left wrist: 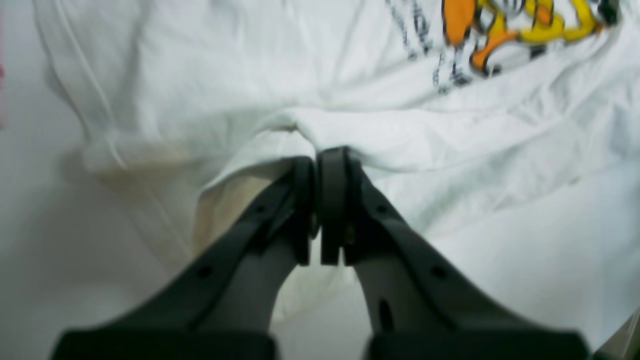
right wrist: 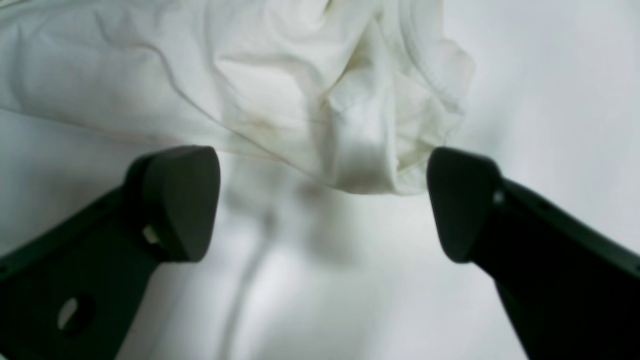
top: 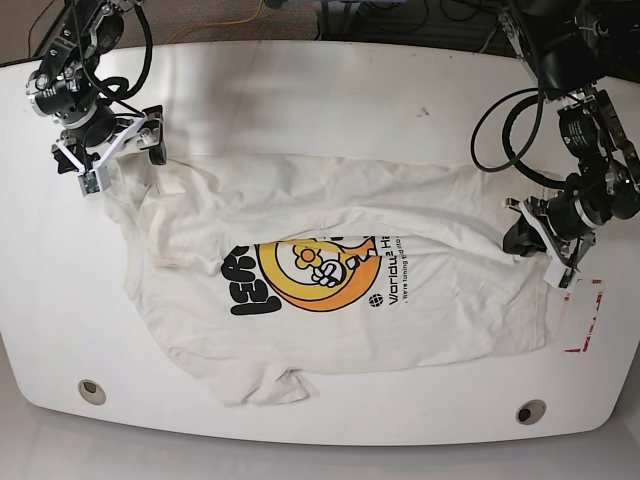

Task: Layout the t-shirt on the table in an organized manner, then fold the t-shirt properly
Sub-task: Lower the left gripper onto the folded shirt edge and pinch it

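Most of the laying-out looks done to us, and none of the folding. Our t-shirt (top: 330, 300) lies print up across the middle of the desk (top: 320, 90), spread wide from nine o'clock to three o'clock, with the round orange print (top: 318, 272) and its black lettering near the centre. It is not yet flat: creases run across the upper half, one sleeve (top: 262, 385) is bunched at six o'clock, and the corner toward ten o'clock is gathered into wrinkles. No part of the cloth is folded over itself in any tidy way, so we judge the fold itself entirely ahead of us.

Moving outward, our left fingers (left wrist: 318, 165) are clenched on a pinch of the white fabric at the three o'clock edge, where the cloth rises a little off the desk. Our right fingers (right wrist: 325, 200) stand released and wide apart at the ten o'clock corner, with the crumpled hem (right wrist: 370, 165) lying between them and nothing gripped.

Beyond the shirt, a red tape rectangle (top: 582, 320) sits at four o'clock, just past the hem, and two grey grommet holes (top: 92, 391) mark the near edge.
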Controlling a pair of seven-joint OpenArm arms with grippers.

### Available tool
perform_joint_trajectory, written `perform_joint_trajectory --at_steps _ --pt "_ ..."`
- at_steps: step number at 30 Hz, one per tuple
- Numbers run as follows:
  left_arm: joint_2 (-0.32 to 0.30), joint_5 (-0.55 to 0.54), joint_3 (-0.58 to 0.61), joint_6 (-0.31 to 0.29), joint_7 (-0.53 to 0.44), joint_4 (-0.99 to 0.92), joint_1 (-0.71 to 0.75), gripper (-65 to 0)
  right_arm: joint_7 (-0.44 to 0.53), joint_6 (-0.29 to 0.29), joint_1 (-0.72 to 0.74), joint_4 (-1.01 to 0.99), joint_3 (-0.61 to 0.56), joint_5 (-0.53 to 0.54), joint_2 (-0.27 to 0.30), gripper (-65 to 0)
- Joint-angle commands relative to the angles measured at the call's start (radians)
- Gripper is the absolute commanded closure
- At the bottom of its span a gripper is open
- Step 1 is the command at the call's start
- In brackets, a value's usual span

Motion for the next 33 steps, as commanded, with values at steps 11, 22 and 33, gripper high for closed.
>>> perform_joint_trajectory --at_steps 11,22,33 --pt "-0.079 -0.015 -0.003 -0.001 -0.032 -0.179 -0.103 -0.3 0.02 -0.001 0.001 0.02 0.007 0.016 0.015 -62.0" --pt "-0.128 -0.015 -0.003 -0.001 -0.136 -0.321 -0.114 -0.4 0.02 -0.001 0.004 0.02 0.007 0.016 0.015 -62.0" --pt "-0.148 -0.015 -0.002 -0.001 -0.171 -0.4 -0.154 -4.4 0.02 -0.001 0.007 0.022 0.015 0.016 0.022 -62.0"
